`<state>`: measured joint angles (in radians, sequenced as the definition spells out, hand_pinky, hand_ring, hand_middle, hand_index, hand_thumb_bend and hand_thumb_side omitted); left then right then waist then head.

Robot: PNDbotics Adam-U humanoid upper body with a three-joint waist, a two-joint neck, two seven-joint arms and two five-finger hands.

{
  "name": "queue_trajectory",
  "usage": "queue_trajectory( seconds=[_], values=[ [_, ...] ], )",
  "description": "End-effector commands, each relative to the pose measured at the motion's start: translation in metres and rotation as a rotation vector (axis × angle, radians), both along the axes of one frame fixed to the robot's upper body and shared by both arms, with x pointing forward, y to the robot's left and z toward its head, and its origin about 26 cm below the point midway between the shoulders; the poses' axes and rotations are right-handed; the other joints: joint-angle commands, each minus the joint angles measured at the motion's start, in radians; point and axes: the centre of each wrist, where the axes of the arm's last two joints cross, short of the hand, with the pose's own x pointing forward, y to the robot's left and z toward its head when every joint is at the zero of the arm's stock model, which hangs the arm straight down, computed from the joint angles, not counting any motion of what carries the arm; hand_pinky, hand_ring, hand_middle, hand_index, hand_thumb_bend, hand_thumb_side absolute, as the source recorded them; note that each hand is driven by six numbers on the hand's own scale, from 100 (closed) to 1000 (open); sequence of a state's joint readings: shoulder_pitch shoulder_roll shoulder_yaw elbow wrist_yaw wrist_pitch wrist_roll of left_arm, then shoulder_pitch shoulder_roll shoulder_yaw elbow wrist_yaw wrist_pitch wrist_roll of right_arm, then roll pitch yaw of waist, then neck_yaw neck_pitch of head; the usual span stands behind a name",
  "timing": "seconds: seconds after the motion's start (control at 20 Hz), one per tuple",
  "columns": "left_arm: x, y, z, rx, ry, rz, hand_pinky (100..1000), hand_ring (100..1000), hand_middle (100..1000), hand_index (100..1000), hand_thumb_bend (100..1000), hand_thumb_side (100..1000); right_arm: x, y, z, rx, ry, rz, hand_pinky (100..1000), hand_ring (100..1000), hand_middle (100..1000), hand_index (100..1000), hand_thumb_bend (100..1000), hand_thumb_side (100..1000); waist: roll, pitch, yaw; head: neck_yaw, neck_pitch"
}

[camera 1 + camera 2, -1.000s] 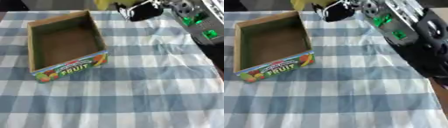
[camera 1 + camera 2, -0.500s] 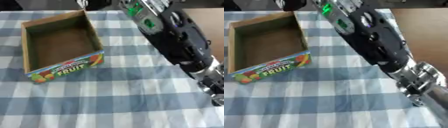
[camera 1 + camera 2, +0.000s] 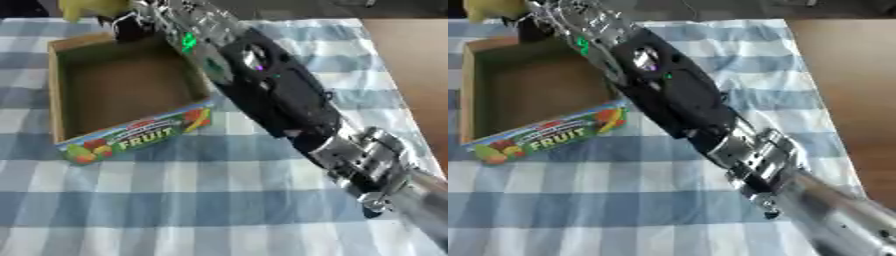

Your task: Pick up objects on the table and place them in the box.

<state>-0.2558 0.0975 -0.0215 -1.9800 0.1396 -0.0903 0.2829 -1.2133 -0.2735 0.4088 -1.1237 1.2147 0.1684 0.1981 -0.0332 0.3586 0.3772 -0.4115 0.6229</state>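
- A cardboard box is seen at the left of the surface, which is covered with a blue-and-white checked cloth; the box is open at the top, and nothing can be made out inside it.
- The word FRUIT and pictures of fruit are printed on the near wall of the box.
- A yellow-green thing is seen at the top edge, above the far rim of the box; its shape cannot be made out in full, as it is cut by the edge of the view.
- The right hand is held just beside that yellow-green thing, over the far right corner of the box; whether its fingers are curled round the thing or spread cannot be told.
- The right arm is stretched from the lower right corner across the surface to the far rim of the box, black along its middle and silver at the joint nearer the corner.
- A bare brown strip is visible at the right, beyond the cloth.
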Motion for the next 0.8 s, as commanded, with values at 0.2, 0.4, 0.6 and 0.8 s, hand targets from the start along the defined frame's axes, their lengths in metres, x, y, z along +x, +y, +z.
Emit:
queue_trajectory(
  seconds=[0.2, 0.4, 0.6, 0.8],
  values=[
    [-0.002, 0.0, 0.009, 0.018, -0.033, -0.019, 659, 646, 629, 892, 100, 717, 0.018, -0.001, -0.025, 0.018, 0.041, -0.054, 793, 590, 239, 530, 100, 287, 0.002, -0.016, 0.007, 0.006, -0.01],
    [-0.002, 0.0, 0.009, 0.014, -0.033, -0.019, 659, 646, 629, 891, 100, 717, 0.022, -0.002, -0.038, 0.033, 0.071, -0.072, 791, 589, 240, 531, 100, 280, 0.003, -0.015, 0.007, 0.014, -0.012],
    [-0.002, 0.0, 0.009, 0.013, -0.033, -0.021, 659, 647, 630, 891, 100, 717, 0.022, -0.001, -0.042, 0.036, 0.086, -0.072, 789, 597, 255, 547, 100, 277, 0.005, -0.014, 0.008, 0.014, -0.015],
    [-0.002, -0.001, 0.009, 0.014, -0.033, -0.026, 659, 647, 630, 891, 100, 717, 0.02, 0.004, -0.046, 0.026, 0.11, -0.056, 792, 623, 313, 628, 100, 288, 0.009, -0.012, 0.009, 0.013, -0.018]
  ],
)
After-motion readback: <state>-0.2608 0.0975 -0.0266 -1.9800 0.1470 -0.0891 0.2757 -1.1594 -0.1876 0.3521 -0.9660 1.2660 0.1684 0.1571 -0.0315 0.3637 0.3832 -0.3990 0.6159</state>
